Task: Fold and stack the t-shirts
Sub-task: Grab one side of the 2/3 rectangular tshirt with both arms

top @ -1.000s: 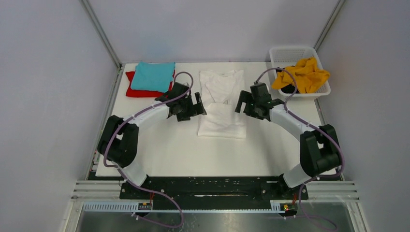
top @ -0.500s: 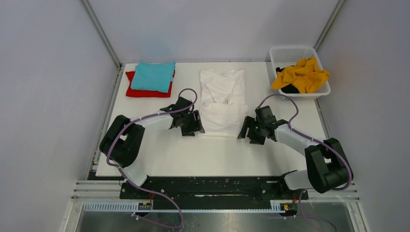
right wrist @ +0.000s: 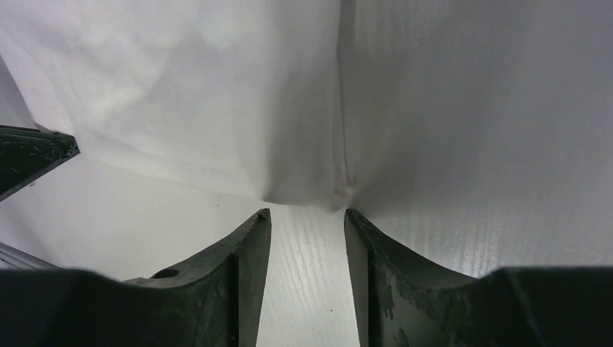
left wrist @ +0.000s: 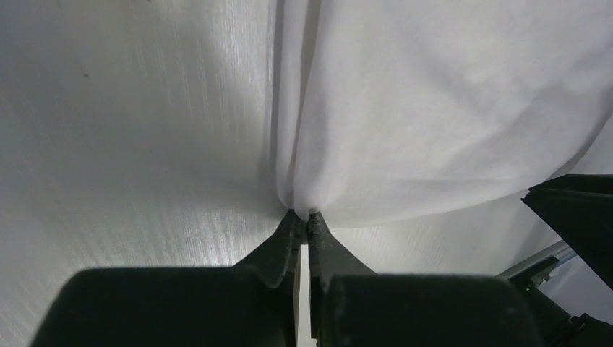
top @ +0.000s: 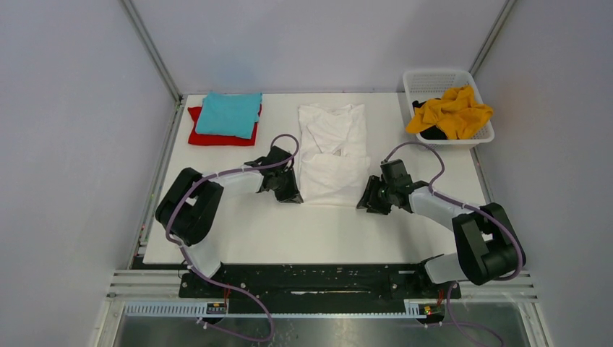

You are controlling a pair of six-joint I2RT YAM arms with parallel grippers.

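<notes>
A folded white t-shirt lies mid-table. My left gripper sits at its near left corner, and in the left wrist view the gripper is shut on a pinch of the white cloth. My right gripper is at the near right corner. Its fingers stand apart over bare table, with the shirt's corner just ahead of the tips and not between them. A teal t-shirt lies folded on a red one at the back left. A mustard-yellow t-shirt hangs crumpled over the basket.
The white lattice basket stands at the back right corner, with something black under the yellow cloth. Enclosure walls and metal posts border the table. Purple cables loop over both arms.
Both arms swung down from the shirt's middle to its near corners. The left gripper closed onto the left corner. The right gripper's fingers narrowed but still stand apart.
</notes>
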